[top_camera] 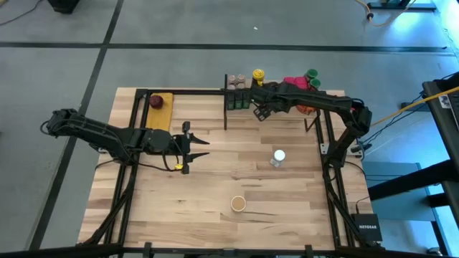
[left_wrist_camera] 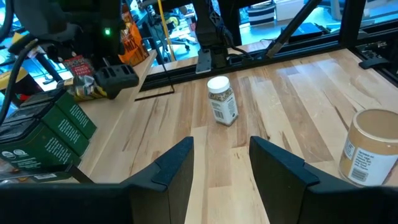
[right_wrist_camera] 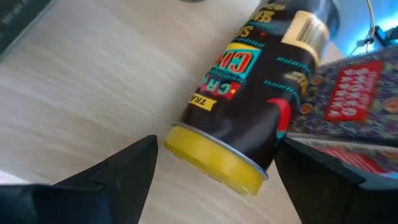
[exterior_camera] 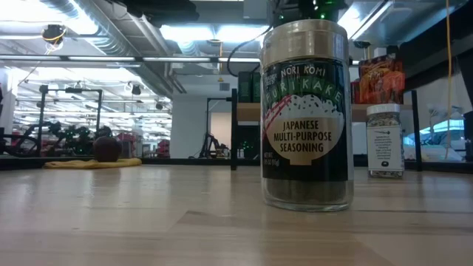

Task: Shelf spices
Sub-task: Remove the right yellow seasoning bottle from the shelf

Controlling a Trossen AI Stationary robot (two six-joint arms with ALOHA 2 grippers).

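- The pale wood shelf (top_camera: pixel 283 107) on its thin black frame is standing along the far edge of the tabletop (top_camera: pixel 215 193), right of centre, and most of the spices are already crowding it: dark green tins (top_camera: pixel 237 100) at its left end, jars behind them, and red boxes (top_camera: pixel 295 83) and a green-lidded jar (top_camera: pixel 311 74) toward the right.
- The right arm is stretching from the right side leftward across the shelf, with the right gripper (top_camera: pixel 259 110) hovering over the shelf's left part.
- Its claw is standing released, and in the right wrist view a yellow-lidded dark jar (right_wrist_camera: pixel 249 112) is lying tilted between the fingers (right_wrist_camera: pixel 118 168); I cannot tell whether they are touching it, and it is leaning against a red box (right_wrist_camera: pixel 354 93).
- Judging from this, the jar is probably being set among its neighbours or being steadied there.
- Two jars are waiting on the tabletop: a white-lidded jar (top_camera: pixel 278 157) right of centre and a tan-lidded jar (top_camera: pixel 238 203) nearer the front.
- The left arm is held high over the left half of the table, reaching rightward, with the left gripper (top_camera: pixel 199 148) pointing toward the white-lidded jar.
- Its claw is released and empty, well apart from that jar, likely lined up as the next pick.
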